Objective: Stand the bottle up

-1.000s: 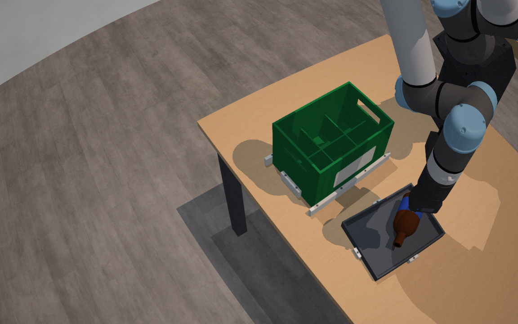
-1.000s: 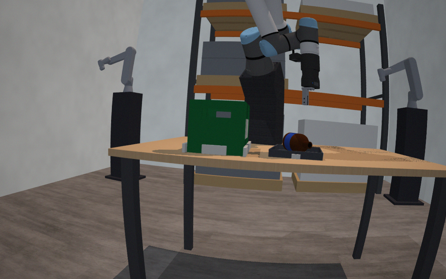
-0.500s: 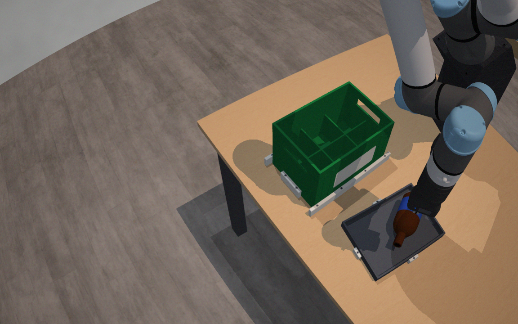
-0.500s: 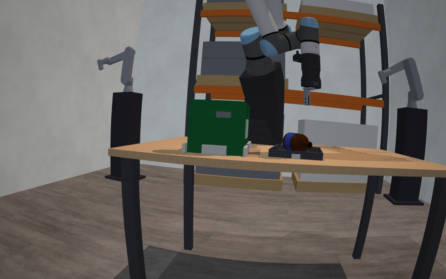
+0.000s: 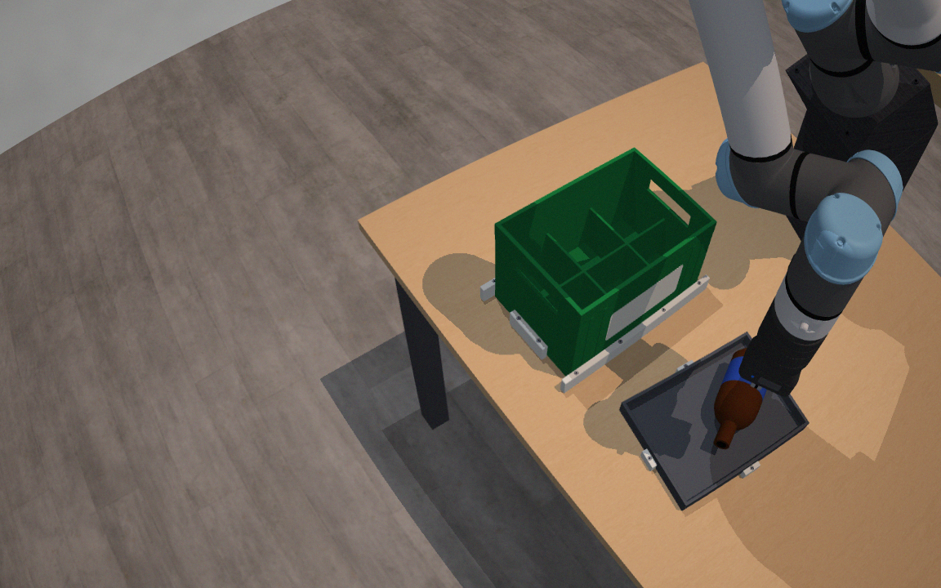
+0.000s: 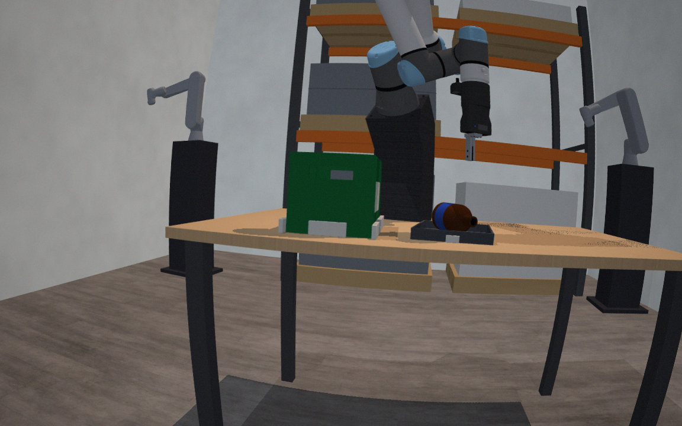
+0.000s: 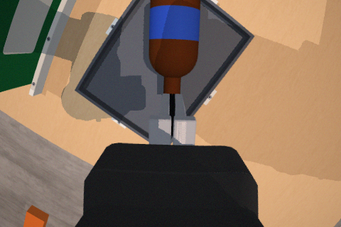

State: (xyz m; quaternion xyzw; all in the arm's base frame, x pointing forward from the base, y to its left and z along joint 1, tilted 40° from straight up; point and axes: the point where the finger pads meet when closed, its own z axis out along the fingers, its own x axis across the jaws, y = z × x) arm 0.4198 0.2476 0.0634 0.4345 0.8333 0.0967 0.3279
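The brown bottle with a blue band lies flat in the dark grey tray. The gripper hangs well above, jaws clenched on nothing.

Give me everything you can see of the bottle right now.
The bottle is brown, glassy-looking, with a blue label band around its body and a short narrow neck. It lies on its side inside the dark grey tray, resting on the tray floor. The shut gripper hangs well above it, not touching.
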